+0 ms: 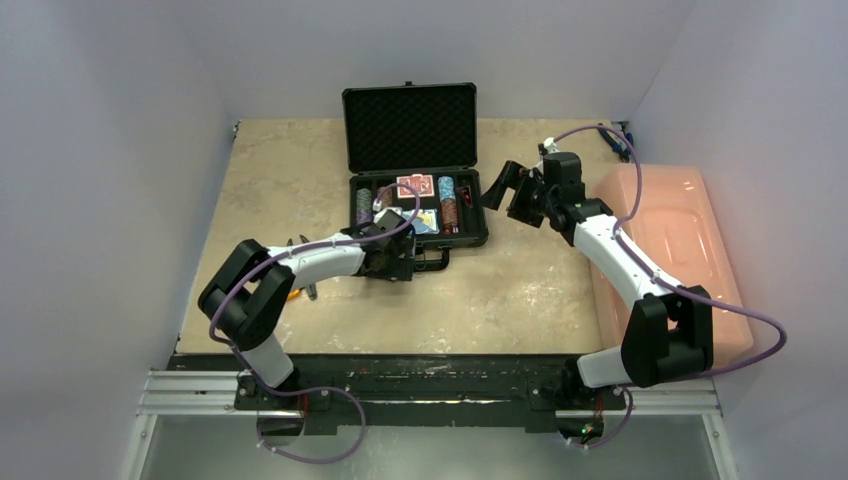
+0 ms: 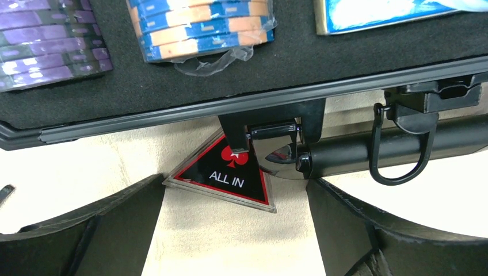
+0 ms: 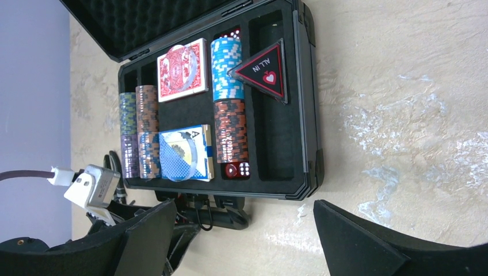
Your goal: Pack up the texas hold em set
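Note:
The black briefcase [image 1: 410, 125] stands open at the back centre, with chip stacks [image 1: 449, 212], a red deck [image 1: 414, 186] and a blue deck [image 1: 427, 221] in its foam tray. My left gripper [image 1: 398, 264] is open at the case's front edge by the handle [image 1: 433, 260]. In the left wrist view a triangular "ALL IN" marker [image 2: 227, 172] lies on the table, partly under the case's latch, just ahead of my open left gripper [image 2: 236, 230]. My right gripper [image 1: 508, 190] is open and empty, right of the case. The right wrist view shows a second "ALL IN" marker [image 3: 263, 70] lying inside the case [image 3: 308, 115].
A large pink plastic bin [image 1: 680, 230] stands at the table's right edge behind my right arm. A yellow-handled tool [image 1: 302, 290] lies under my left arm. Red dice [image 3: 237, 169] sit in the tray near the front. Grey walls enclose the table.

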`<state>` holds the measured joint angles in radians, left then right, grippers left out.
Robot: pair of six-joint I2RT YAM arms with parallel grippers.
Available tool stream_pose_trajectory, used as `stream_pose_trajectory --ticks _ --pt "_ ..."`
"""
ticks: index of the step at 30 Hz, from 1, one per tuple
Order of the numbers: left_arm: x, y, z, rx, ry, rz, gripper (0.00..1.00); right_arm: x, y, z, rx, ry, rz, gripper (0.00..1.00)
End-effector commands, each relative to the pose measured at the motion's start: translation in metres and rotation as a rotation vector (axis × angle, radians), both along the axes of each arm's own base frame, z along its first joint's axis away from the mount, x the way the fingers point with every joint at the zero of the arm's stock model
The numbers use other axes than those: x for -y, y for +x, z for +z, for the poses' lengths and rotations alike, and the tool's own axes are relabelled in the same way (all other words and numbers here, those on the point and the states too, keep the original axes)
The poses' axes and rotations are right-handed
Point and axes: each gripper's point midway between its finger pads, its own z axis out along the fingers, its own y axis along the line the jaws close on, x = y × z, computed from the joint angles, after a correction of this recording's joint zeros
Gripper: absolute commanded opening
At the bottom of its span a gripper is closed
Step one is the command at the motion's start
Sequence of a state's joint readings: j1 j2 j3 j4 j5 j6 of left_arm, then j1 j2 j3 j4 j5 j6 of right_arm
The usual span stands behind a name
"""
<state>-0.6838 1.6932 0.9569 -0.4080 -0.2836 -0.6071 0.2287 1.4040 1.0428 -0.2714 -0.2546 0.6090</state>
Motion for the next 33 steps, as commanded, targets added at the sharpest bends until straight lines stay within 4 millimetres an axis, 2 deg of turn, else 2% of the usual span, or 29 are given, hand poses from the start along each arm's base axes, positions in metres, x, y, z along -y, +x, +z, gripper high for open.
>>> stream_pose_trajectory --ticks 1,5,9,14,22,33 --pt "-0.021 0.014 -0.033 0.034 0.054 0.067 0.95 -0.004 -0.002 0.017 0.050 0.017 0.027 0.93" --pt "-0.023 0.015 -0.037 0.033 0.037 0.064 0.90 -0.004 -0.002 0.015 0.044 0.019 0.028 0.93" --pt "-0.025 0.013 -0.041 0.031 0.039 0.056 0.77 -0.005 -0.002 0.013 0.040 0.020 0.028 0.93" --pt "-0.028 0.011 -0.042 0.029 0.044 0.058 0.69 -0.006 -0.001 0.011 0.035 0.026 0.030 0.92" --pt "-0.035 -0.002 -0.039 0.005 0.045 0.078 0.64 -0.008 -0.001 0.010 0.031 0.028 0.035 0.92" --pt "-0.046 -0.034 -0.041 -0.046 0.021 0.095 0.61 -0.008 -0.003 0.010 0.031 0.034 0.040 0.91"
